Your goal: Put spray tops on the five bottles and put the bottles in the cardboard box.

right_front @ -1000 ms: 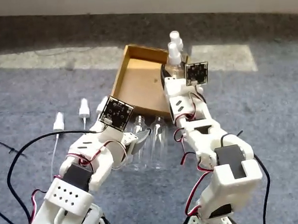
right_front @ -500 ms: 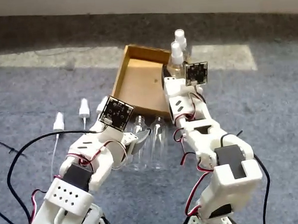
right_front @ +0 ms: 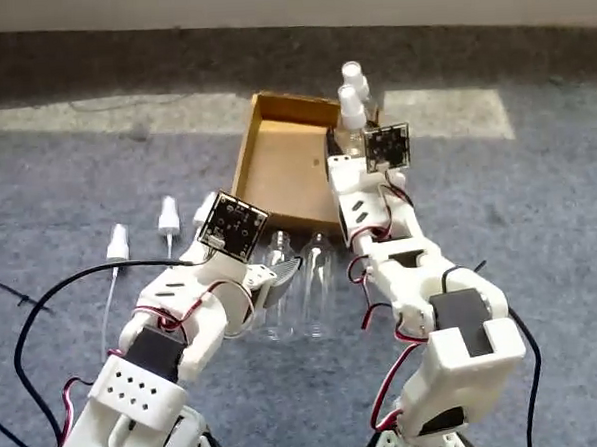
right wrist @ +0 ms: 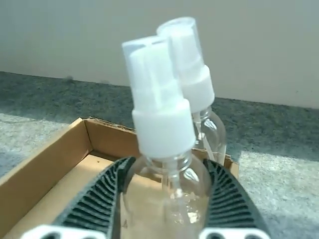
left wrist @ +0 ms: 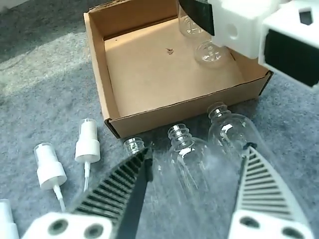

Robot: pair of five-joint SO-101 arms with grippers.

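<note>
high view: over the last second the right gripper (right_front: 352, 133), clamped on a clear plastic bottle with a white spray top (right_front: 350, 103), drifted toward 3 o'clock and came back, ending slightly nearer 9 o'clock. this bottle stays at the 1 o'clock corner of the shallow brown cardboard box (right_front: 243, 158), just beside a second capped clear bottle (right_front: 353, 76). we judge the second bottle is being placed and three remain. the left arm has not moved.

left wrist view: the left gripper (left wrist: 198, 152) is spread wide and holds nothing. it sits astride three uncapped clear bottles (left wrist: 182, 142) lying on the grey carpet (left wrist: 45, 74), necks up against the box's near wall. loose white spray tops (left wrist: 87, 144) lie toward 9 o'clock. the box floor is bare from centre to the 9 o'clock wall, which we judge leaves room for three more.

right wrist view: the ribbed jaws press both sides of the held bottle. its neighbour stands just behind, caps nearly touching. the corner walls are close, so we would retreat straight up.
</note>
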